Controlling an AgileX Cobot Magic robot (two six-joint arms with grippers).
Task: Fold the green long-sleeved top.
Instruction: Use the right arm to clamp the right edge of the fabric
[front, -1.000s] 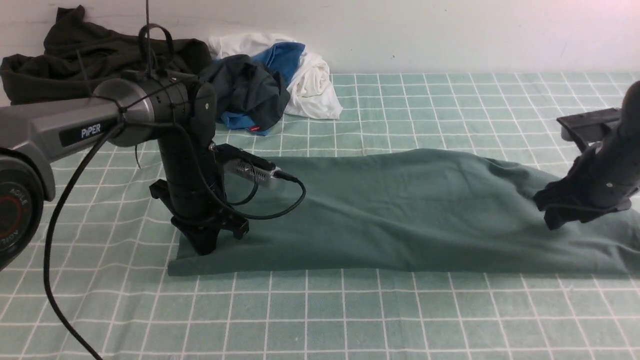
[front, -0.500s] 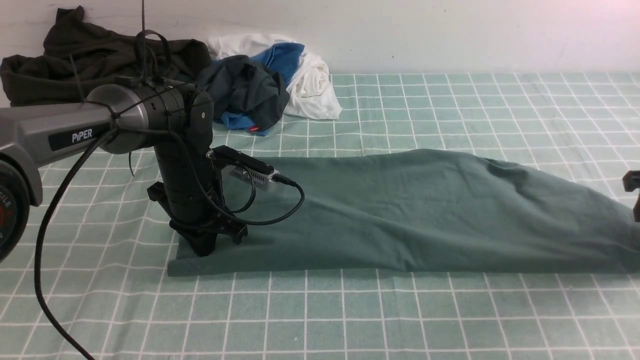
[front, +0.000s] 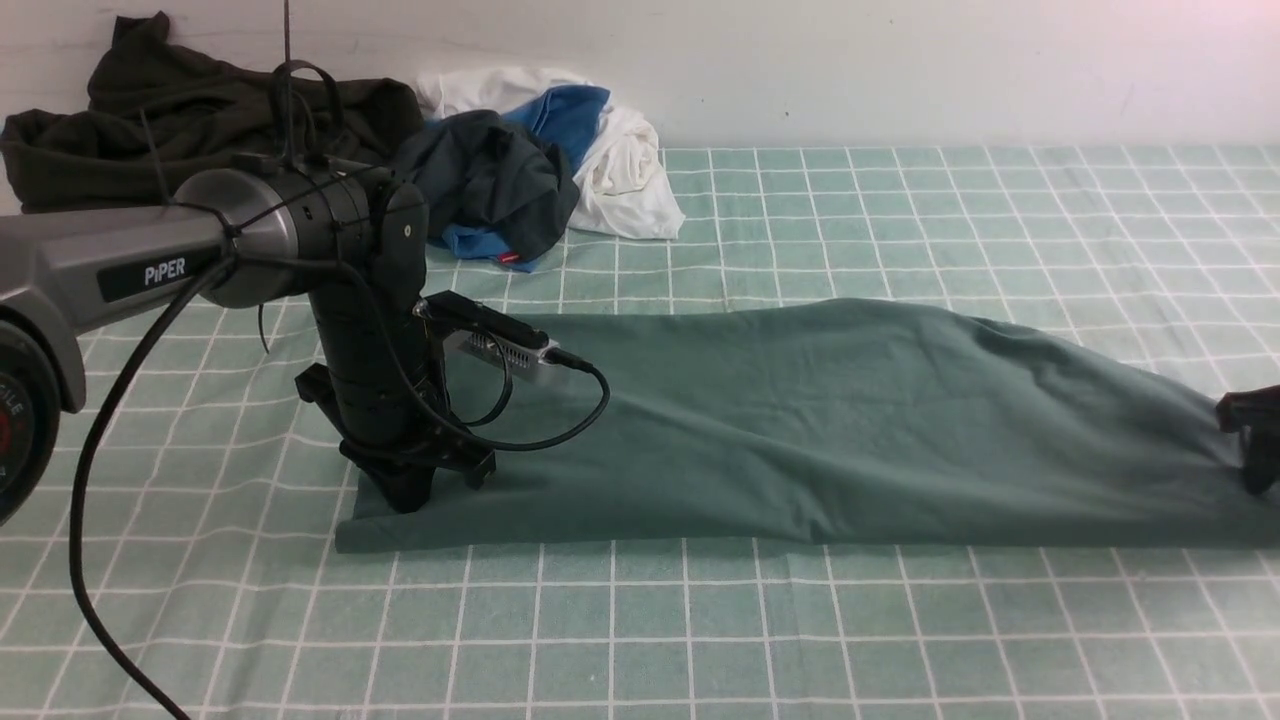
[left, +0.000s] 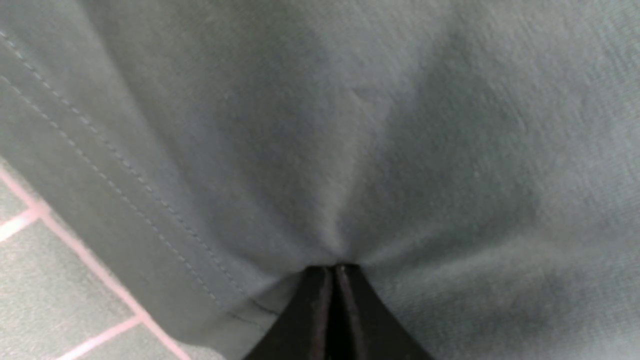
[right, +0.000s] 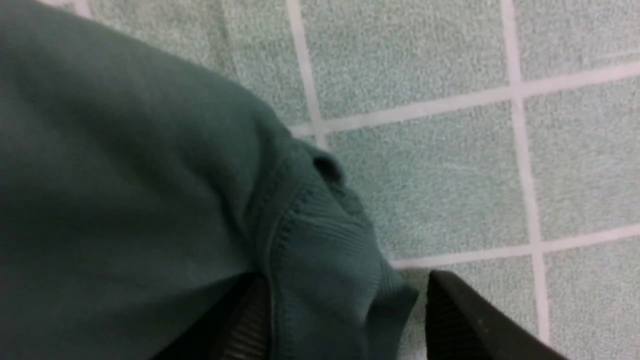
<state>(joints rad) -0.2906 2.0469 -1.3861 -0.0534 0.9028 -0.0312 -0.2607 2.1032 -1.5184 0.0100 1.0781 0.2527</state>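
The left tool (left: 334, 270) is pressed together at its tip, and the fabric puckers into it in small creases, so it is pinching the green long-sleeved top (front: 800, 430) close to a stitched hem (left: 100, 165). Seen from the front, that arm comes straight down onto the left end of the garment, near its front corner. Over on the far side, the right tool (right: 345, 300) is barely inside the front view, low at the garment's right end. Its jaws stand wide apart, with a ribbed band (right: 320, 250) of the top lying loosely between them: one jaw is tucked against the cloth, while the other stands clear of it over the bare covering. The top itself lies as a long, low strip from one arm to the other, flat at the left and humped a little toward the right. Under it is a pale mint gridded cloth (front: 700, 630) covering the worktop. At the back, against the wall (front: 900, 60), a dark olive garment (front: 150, 120) sits crumpled beside a heap of white, blue and charcoal clothes (front: 540, 170), well apart from the top.
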